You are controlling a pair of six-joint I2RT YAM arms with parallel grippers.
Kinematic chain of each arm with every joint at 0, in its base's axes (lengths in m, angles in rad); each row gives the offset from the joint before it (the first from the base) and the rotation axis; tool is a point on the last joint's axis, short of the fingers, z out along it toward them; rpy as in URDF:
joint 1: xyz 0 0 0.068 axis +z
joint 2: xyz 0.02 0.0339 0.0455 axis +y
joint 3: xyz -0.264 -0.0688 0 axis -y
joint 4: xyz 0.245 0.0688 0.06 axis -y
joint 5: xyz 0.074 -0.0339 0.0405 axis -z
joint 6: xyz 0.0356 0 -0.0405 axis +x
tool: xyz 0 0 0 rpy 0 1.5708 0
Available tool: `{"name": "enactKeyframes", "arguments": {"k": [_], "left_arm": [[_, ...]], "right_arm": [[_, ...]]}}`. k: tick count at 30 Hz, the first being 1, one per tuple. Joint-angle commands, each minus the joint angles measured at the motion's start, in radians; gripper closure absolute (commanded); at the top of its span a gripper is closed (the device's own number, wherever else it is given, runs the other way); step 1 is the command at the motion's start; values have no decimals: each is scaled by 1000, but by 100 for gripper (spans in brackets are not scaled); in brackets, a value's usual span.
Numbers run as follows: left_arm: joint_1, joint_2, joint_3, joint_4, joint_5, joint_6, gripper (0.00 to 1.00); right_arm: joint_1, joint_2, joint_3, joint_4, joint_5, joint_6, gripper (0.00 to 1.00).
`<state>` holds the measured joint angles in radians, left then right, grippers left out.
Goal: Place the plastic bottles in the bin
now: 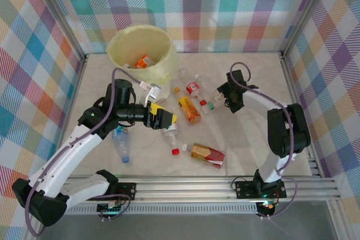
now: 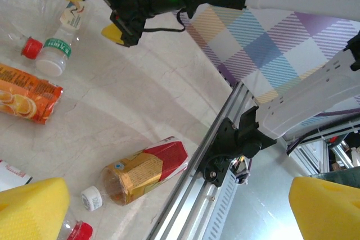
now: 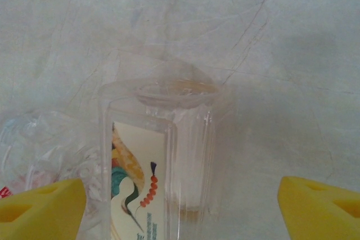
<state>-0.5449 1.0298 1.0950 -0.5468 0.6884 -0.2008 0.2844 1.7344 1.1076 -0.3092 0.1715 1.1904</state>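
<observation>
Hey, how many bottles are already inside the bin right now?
1 that I can see: an orange-labelled bottle lying inside the bin, close to its near wall. More may be hidden lower down behind that wall.

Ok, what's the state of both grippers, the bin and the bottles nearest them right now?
left gripper: open, empty.
right gripper: open, straddling the clear bottle, not gripping it.
clear bottle: lying on the table, capped.
bin: upright, one orange-label bottle inside.
amber bottle: lying on the table, capped.
</observation>
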Motion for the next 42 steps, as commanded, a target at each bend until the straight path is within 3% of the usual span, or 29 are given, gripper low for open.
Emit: {"name": "enactKeyframes", "arguments": {"k": [1, 9, 13, 22, 28, 42], "left_arm": [[-13, -47, -5, 6, -40, 20, 0], [-13, -119, -35, 24, -217, 7, 0], [-13, -135, -47, 34, -252, 6, 0], [-13, -120, -44, 25, -249, 9, 0], [-13, -113, -43, 24, -243, 11, 0], [-27, -61, -41, 29, -192, 1, 0]], "right_arm": [[-4, 28, 24, 14, 20, 45, 14], [-4, 86, 55, 16, 20, 53, 18], [-4, 120, 82, 13, 19, 38, 19], [-6, 179, 122, 12, 17, 3, 21], [-10, 174, 115, 12, 27, -29, 29], [-36, -17, 36, 32, 89, -319, 41]]}}
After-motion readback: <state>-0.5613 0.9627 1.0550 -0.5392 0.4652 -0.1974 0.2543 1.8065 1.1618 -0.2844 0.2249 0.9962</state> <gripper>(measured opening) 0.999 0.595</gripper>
